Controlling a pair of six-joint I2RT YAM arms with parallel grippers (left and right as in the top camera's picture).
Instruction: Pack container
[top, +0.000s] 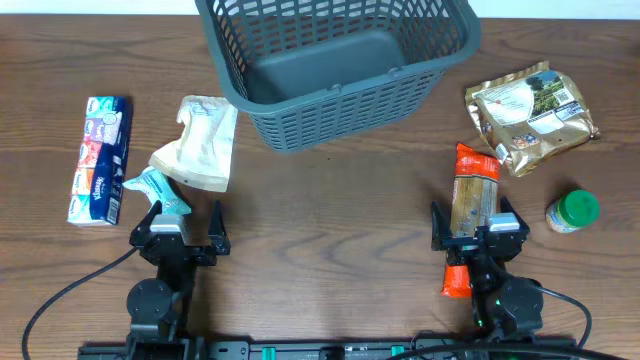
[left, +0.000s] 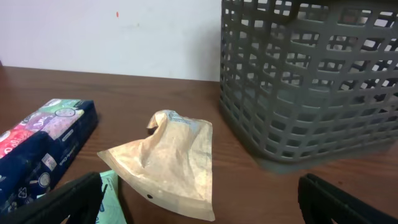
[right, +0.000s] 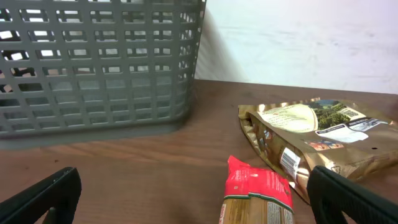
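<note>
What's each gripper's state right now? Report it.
Left gripper: open, holding nothing.
Right gripper: open, well above the pasta packet, not gripping it.

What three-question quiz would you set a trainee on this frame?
1. True or false: the container already holds a packet.
2. Which item lies on the table below the right gripper? A) gold pouch B) red-ended packet C) green-lidded jar
3. Fill in: the blue tissue pack lies on the robot's ___ side.

Key: 1 false; 2 B; 3 left.
</note>
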